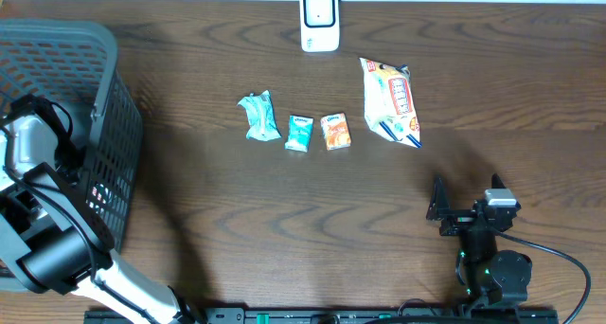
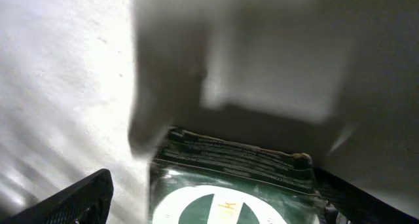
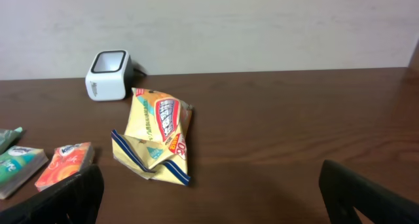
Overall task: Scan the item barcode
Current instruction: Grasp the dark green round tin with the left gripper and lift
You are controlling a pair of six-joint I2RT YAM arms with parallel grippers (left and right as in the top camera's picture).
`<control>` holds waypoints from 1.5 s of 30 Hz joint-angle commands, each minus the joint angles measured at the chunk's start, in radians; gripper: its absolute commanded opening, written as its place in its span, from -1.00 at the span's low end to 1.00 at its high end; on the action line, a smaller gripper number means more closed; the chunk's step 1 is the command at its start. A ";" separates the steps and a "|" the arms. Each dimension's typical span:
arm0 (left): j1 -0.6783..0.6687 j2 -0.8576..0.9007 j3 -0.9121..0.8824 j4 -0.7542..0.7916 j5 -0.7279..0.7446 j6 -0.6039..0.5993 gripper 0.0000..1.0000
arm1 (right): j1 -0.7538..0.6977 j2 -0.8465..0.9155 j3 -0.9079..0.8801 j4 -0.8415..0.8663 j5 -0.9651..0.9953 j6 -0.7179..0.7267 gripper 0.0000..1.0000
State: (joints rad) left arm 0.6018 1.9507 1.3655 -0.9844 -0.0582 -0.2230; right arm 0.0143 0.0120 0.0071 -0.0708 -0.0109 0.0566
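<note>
Green packet (image 2: 229, 181) with a white oval on its face lies right under the left claw (image 2: 216, 201), between its spread fingers (image 2: 75, 198); a gap shows beside the visible finger, so nothing is pinched. The surroundings there are a mostly dark grey blur, white only at the left. The left arm bends over the grey basket (image 1: 104, 97) at the table's left end. The right claw (image 3: 213, 191) is spread wide and empty, its arm folded low at the near right, facing the yellow bag (image 3: 157, 135) and the white scanner (image 1: 320, 19) at the far edge.
</note>
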 commanded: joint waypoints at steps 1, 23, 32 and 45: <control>-0.003 0.064 -0.033 0.002 0.140 -0.045 0.88 | -0.006 -0.003 -0.002 -0.005 0.002 0.002 0.98; -0.003 0.062 0.021 -0.052 0.106 -0.045 0.35 | -0.006 -0.003 -0.002 -0.005 0.002 0.002 0.98; -0.003 0.020 0.274 -0.251 0.106 -0.045 0.35 | -0.006 -0.003 -0.002 -0.005 0.002 0.002 0.99; -0.003 -0.185 0.655 -0.355 0.112 -0.045 0.36 | -0.006 -0.003 -0.002 -0.005 0.002 0.002 0.99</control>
State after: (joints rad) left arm 0.6003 1.8523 1.9400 -1.3342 0.0643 -0.2626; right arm 0.0143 0.0120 0.0071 -0.0711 -0.0109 0.0566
